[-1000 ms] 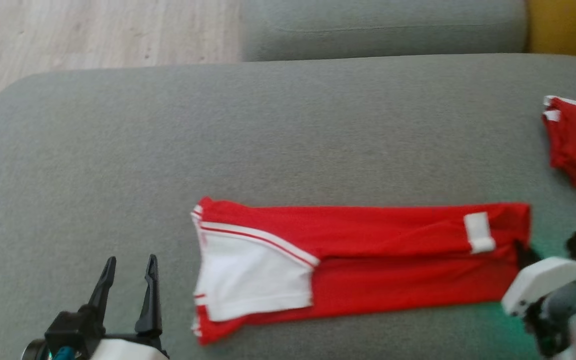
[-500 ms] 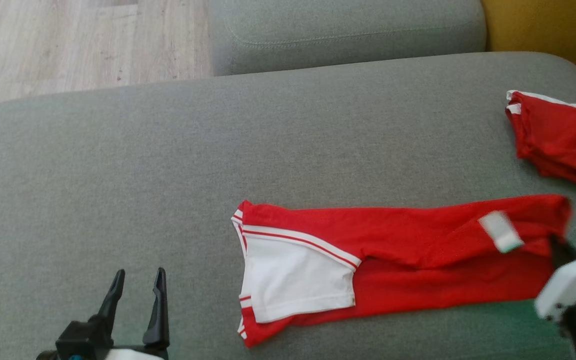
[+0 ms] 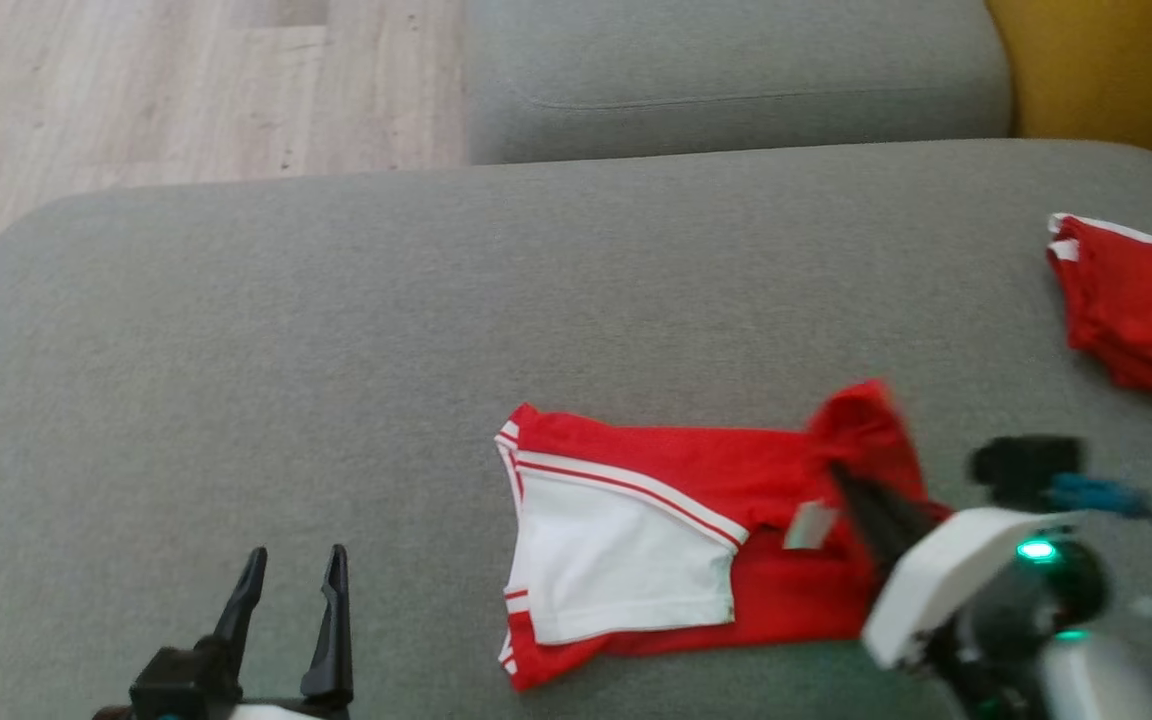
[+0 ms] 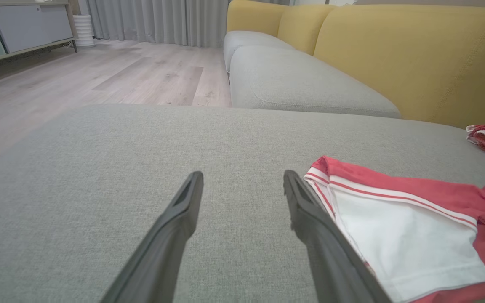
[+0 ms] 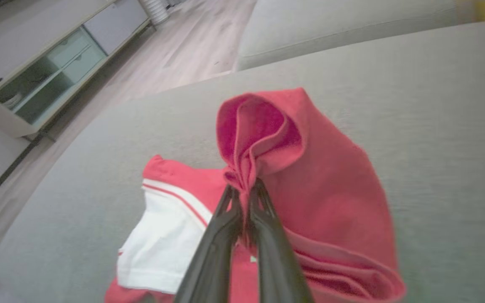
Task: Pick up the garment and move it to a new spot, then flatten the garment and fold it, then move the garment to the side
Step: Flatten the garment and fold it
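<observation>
The right jaws are clamping a bunched red end of the garment (image 5: pixel 335 185), raised over the rest, which is lying near the front edge of the sofa cushion (image 3: pixel 336 330). The left jaws are standing apart, empty, beside it.

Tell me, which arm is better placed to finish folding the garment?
Right, probably. The right gripper is shut on the garment at its lifted red end; the left gripper hangs open beside it, empty.
</observation>
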`<state>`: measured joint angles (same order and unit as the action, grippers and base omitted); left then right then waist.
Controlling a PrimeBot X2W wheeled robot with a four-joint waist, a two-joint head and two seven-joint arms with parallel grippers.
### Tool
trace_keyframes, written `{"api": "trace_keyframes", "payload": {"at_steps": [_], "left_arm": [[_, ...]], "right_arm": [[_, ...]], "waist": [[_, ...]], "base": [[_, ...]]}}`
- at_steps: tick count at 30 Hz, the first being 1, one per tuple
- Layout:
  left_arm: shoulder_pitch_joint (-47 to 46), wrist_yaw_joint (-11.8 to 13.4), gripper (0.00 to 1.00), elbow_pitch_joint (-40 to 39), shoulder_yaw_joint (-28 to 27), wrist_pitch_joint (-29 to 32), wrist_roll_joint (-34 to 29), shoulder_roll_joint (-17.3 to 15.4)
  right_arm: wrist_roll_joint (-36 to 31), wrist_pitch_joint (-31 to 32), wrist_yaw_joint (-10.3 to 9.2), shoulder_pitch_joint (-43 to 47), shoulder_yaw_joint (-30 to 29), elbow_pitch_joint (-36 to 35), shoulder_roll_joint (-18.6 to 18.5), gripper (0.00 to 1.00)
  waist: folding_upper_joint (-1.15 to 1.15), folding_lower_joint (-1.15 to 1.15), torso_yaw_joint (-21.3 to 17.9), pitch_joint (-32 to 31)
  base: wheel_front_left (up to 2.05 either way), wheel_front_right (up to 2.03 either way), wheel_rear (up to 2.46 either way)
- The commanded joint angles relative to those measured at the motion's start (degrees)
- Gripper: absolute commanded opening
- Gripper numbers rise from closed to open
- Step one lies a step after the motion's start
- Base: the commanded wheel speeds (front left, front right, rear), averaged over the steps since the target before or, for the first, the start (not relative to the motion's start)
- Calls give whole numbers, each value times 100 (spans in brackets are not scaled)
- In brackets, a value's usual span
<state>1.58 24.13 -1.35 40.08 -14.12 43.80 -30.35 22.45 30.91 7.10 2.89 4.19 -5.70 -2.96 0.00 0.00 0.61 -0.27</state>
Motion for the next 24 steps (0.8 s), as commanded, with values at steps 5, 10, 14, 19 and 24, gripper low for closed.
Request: {"api": "trace_keyframes", "payload": {"at_steps": [5,10,14,19,24], "left_arm": [[-359,-85,100,-87,-185,-9,-67,-75],[-456,-167,100,-14,-157,-8,-77,-32],[-543,-216,100,39,-108,-2,-99,37],[-632,-253,100,106,-49,8,-131,111],[-672,-280,100,170,-33,1,-137,153]], "right_arm": [[595,-394,39,-551,940,173,5,0],[1088,-904,39,-953,1611,812,7,0],[1381,-1214,39,-1273,2021,1394,7,0],[1751,-1520,39,-1588,2305,2133,8,0],[2042,-1841,39,-1912,2551,2846,8,37]], "waist": [[0,0,321,43],[0,0,612,103],[0,0,837,132],[0,0,1061,153],[0,0,1166,170]], "base": [[0,0,0],[0,0,0],[0,0,0],[0,0,0],[0,0,0]]}}
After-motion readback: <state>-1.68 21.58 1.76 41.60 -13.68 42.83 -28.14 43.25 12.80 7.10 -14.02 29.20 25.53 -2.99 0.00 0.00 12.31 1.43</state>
